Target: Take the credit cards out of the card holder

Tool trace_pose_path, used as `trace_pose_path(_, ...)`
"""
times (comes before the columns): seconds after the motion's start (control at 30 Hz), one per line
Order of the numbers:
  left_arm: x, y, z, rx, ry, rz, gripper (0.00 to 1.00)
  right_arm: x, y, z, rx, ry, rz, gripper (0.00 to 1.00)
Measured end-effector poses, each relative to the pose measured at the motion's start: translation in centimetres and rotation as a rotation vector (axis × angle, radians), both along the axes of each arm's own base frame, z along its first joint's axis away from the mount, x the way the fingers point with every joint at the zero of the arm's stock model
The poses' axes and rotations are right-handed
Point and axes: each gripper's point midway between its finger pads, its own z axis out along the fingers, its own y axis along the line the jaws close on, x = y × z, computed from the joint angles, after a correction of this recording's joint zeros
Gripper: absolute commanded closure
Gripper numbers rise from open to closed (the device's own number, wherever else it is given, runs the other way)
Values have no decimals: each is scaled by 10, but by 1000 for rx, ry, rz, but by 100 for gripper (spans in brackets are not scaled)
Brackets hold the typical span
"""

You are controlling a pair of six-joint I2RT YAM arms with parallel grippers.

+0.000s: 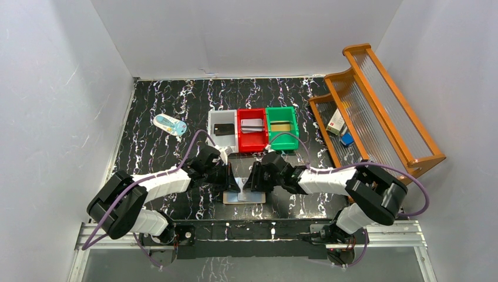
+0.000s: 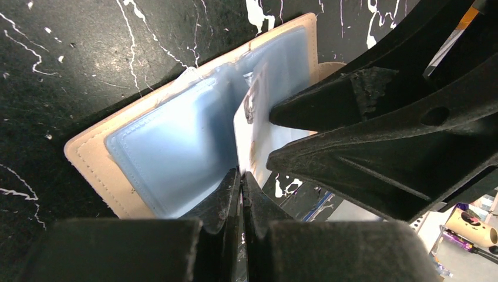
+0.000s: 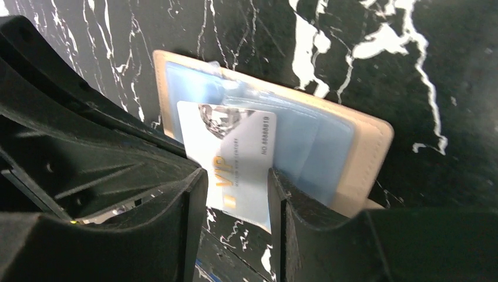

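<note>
The beige card holder [image 1: 244,198] lies open on the black marbled table, its pale blue pockets [image 2: 170,141] facing up. A silvery credit card [image 3: 241,147] marked VIP stands partly out of a pocket, over the holder's middle. My left gripper [image 2: 241,176] is shut flat on one corner of this card [image 2: 249,138]. From the other side, my right gripper [image 3: 238,188] is close to the card, its fingers part open. In the top view the two grippers, left [image 1: 234,178] and right [image 1: 252,178], meet tip to tip above the holder.
Behind the grippers stand a white bin [image 1: 222,117] with a black card, a red bin [image 1: 251,141] with a grey card and a green bin [image 1: 282,141] with a gold card. A blister pack [image 1: 170,124] lies at back left. A wooden rack [image 1: 376,106] with small boxes fills the right.
</note>
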Motion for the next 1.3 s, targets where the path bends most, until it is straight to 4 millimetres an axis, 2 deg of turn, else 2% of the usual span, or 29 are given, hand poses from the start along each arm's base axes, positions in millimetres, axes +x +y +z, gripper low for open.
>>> trace_pose_path(0.1,0,0,0,2,1,1,88,3,7,-2,10,11,-1,52)
trace_pose_path(0.3,-2,-2,3,-17,11,-4,82,3,6,-5,60,32,-59,55)
trace_pose_path(0.53,1,-12,8,-70,18,-7,92,4,6,-5,114,42,-99,55)
trace_pose_path(0.63,1,-12,7,-66,22,-4,100,4,6,-5,124,46,-106,55)
trace_pose_path(0.93,0,-4,6,-29,11,9,100,4,6,-5,127,51,-117,53)
trace_pose_path(1.13,3,2,13,4,-27,14,100,4,2,-3,112,43,-125,51)
trace_pose_path(1.3,12,14,26,71,-99,45,100,0,-10,-2,56,15,-104,50)
